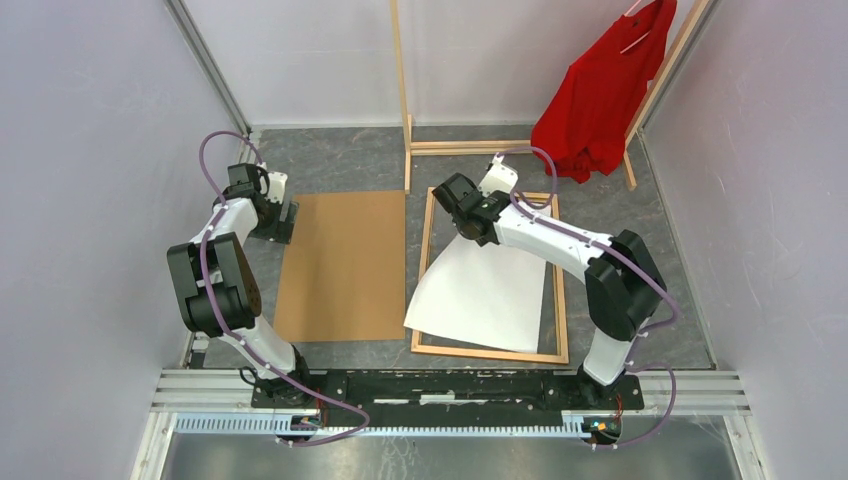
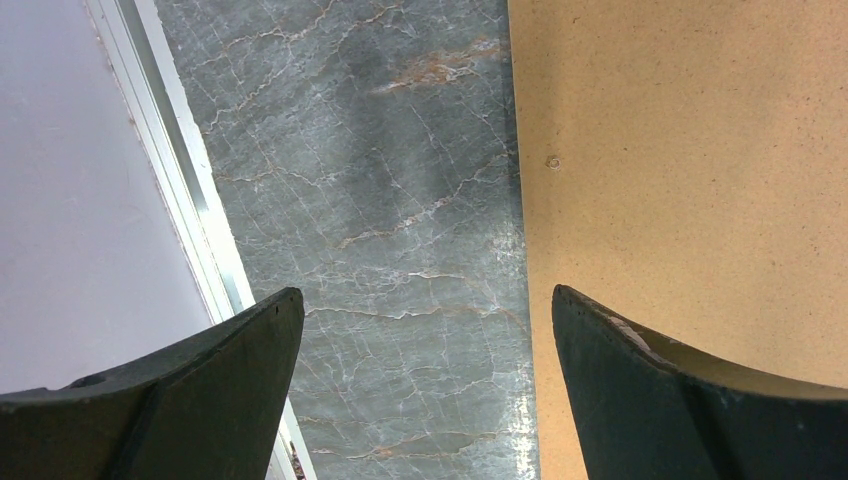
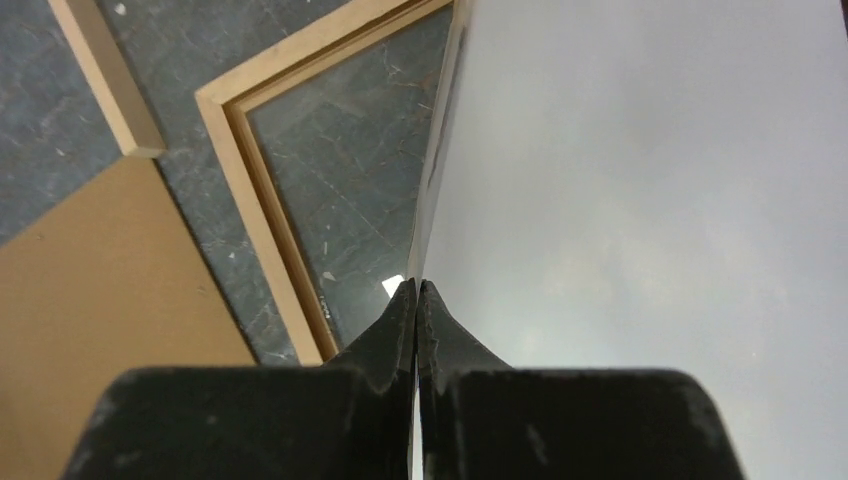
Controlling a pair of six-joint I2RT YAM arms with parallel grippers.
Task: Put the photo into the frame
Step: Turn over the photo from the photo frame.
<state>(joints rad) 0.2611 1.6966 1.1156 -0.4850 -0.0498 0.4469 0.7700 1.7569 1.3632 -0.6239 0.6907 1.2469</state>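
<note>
Right gripper: clenched on the far edge of the photo. It holds that edge up, so the sheet slopes down toward me, white back up.
Photo: mostly over the frame but skewed. Its near-left corner overhangs the frame's left strip.
Left gripper: jaws spread and holding nothing. It hovers at the left edge of the brown backing panel, well apart from the photo.
Risk one: if I lower the photo as it lies, I expect the overhanging corner to ride on the strip, so the sheet bows or creases instead of seating.
Risk two: pinched at a single point, the floppy sheet could swing or slip while I straighten it.
</note>
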